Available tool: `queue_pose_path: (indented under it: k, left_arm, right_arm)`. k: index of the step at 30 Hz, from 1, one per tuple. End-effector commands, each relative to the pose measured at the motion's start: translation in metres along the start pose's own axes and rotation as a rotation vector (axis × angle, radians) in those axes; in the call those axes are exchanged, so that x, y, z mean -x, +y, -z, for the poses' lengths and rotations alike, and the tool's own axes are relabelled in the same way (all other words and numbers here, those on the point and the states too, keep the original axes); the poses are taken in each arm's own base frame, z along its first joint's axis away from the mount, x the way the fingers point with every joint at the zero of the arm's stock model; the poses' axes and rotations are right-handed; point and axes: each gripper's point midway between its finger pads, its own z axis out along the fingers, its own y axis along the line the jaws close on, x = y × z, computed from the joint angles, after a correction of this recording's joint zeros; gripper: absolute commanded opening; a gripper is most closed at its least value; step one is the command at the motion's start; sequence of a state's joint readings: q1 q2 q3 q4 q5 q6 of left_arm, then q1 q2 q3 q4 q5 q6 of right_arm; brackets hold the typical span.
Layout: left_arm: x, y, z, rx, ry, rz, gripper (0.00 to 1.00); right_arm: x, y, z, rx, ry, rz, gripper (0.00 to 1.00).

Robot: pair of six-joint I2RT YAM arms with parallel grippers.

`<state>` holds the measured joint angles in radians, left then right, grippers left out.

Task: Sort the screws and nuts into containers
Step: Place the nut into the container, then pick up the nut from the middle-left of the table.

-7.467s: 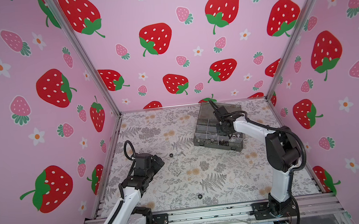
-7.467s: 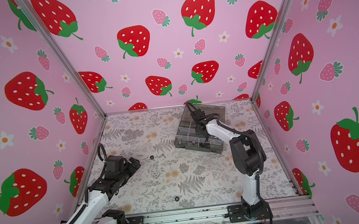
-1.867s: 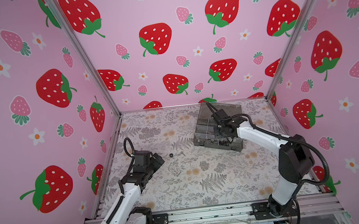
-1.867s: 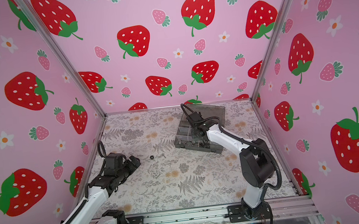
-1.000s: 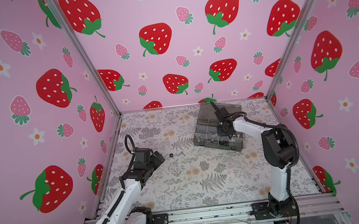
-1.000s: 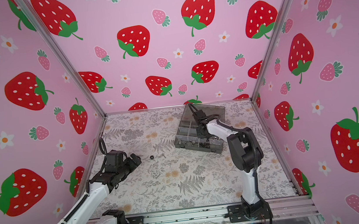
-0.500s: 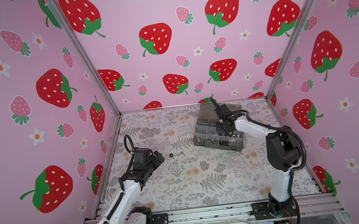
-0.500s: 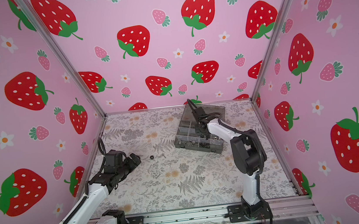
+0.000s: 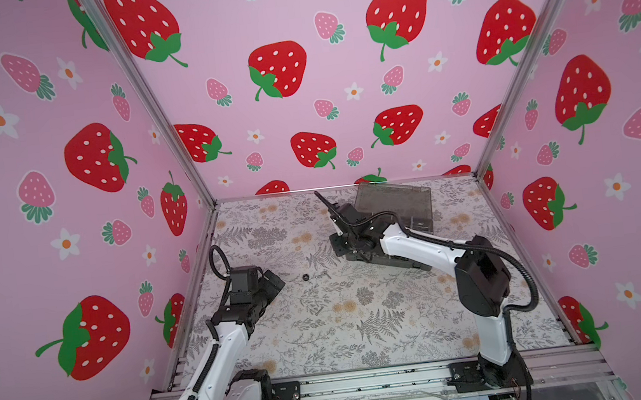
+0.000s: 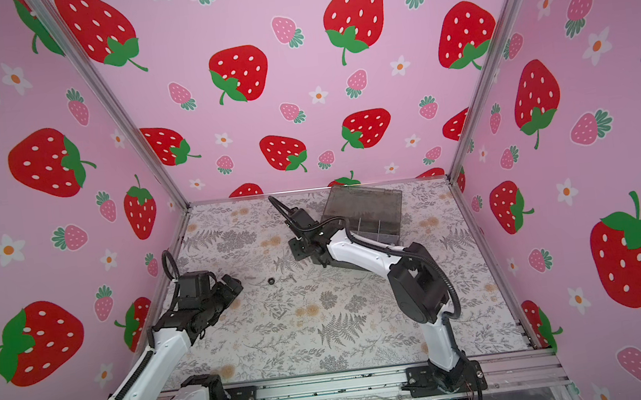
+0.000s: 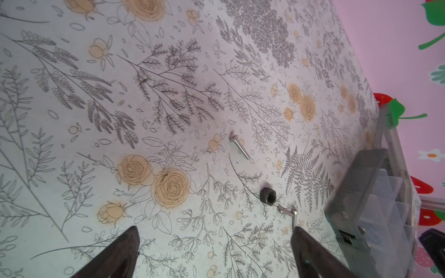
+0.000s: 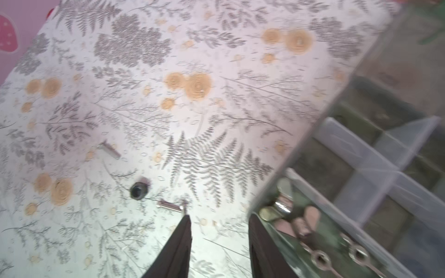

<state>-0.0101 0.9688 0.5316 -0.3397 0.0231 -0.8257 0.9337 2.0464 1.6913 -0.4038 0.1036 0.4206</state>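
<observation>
A black hex nut [image 11: 268,192] lies flat on the tabletop [image 9: 364,326]. It sits off the end of the organiser box [image 11: 356,183] that faces the left arm, near the box but not touching it. Just beside the nut, on its box side, two slim silver screws [image 11: 286,213] meet at their ends in an L. A third silver screw [image 11: 239,145] lies alone on the nut's other side, farther from the box.

The box is smoky grey and translucent, with pale dividers [image 12: 361,154] splitting it into compartments. Its hinged lid [image 9: 396,203] stands open, tilted toward the back wall. The compartment at the corner nearest the nut holds shiny silver pieces [image 12: 283,192]; some look like wing nuts, though the view is blurred.

The right gripper [image 12: 219,217] hangs at that same corner, its jaws partly open with only bare tabletop between them. One finger [image 12: 262,243] is just beside the box's outer wall; whether it touches cannot be told. The other finger [image 12: 180,243] ends near the paired screws.

The left gripper [image 11: 214,232] sits low over the tabletop, beyond the nut from the box. Its jaws are spread wide and hold nothing, and they point toward the nut and the box.

The tabletop carries a grey fern and orange rose print, and pink strawberry walls [image 9: 293,29] enclose it.
</observation>
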Motion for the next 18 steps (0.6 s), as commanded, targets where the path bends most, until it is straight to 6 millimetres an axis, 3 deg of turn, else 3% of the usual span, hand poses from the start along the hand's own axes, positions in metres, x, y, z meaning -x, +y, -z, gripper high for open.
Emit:
queue_pose_path:
  k: [1,8,18]
  left_arm:
    - [-0.006,0.018,-0.002,0.032,0.038,0.076,0.99]
    - [-0.003,0.031,0.000,0.039,0.022,0.144,0.99]
    - [-0.006,0.030,0.000,0.020,0.036,0.143,0.99]
  right_arm:
    - [-0.004,0.034,-0.019,0.073,0.022,0.067,0.43]
    - [-0.011,0.082,-0.054,0.102,0.061,0.183,0.49]
    - [-0.034,0.088,-0.084,0.055,0.150,0.244,0.50]
